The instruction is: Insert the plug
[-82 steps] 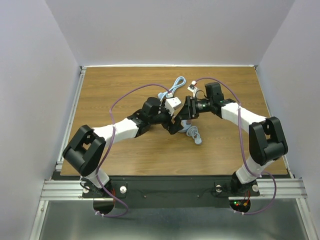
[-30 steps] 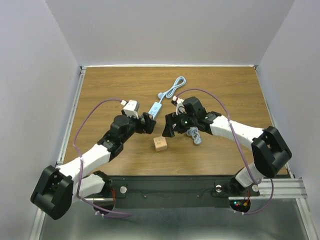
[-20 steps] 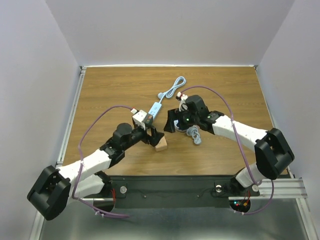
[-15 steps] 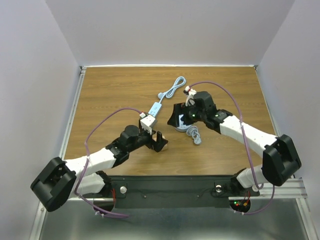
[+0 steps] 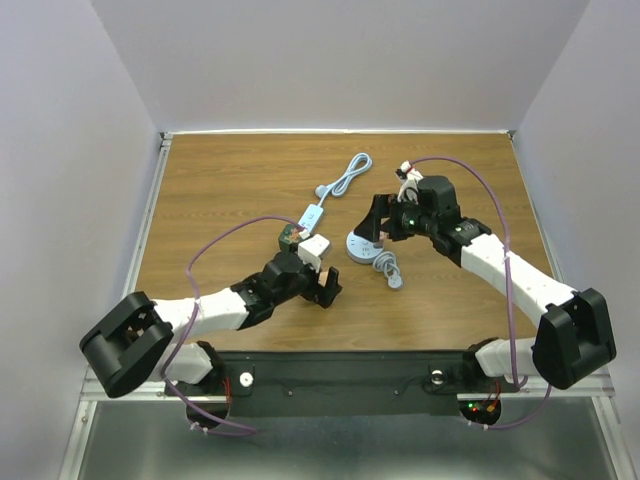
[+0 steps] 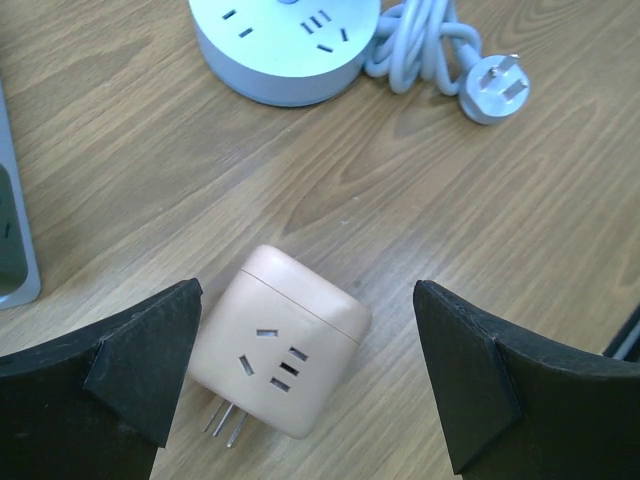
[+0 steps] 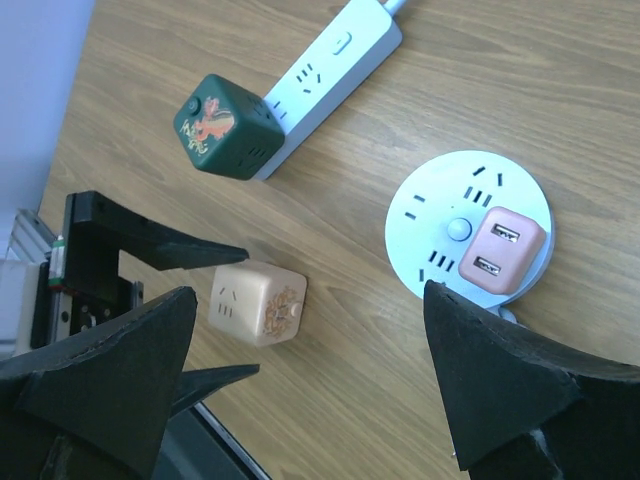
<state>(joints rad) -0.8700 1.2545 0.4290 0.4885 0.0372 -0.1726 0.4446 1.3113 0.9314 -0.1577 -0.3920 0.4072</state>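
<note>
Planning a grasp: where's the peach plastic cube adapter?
Left wrist view, centre-bottom: the peach cube adapter sits between the jaws of the open left gripper, near the round white power strip.

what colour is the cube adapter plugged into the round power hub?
The cube adapter is salmon pink, clearest in the right wrist view.

The white-and-black left arm [image 5: 215,310] lies low and stretched out forward and to the right, and its black two-finger left gripper [image 5: 325,290] has its jaws spread wide. The white-and-black right arm [image 5: 500,265] bends at the elbow and reaches inward to the left. Its black two-finger right gripper [image 5: 375,222] is tipped downward, with its jaws gaping and gripping nothing.
</note>
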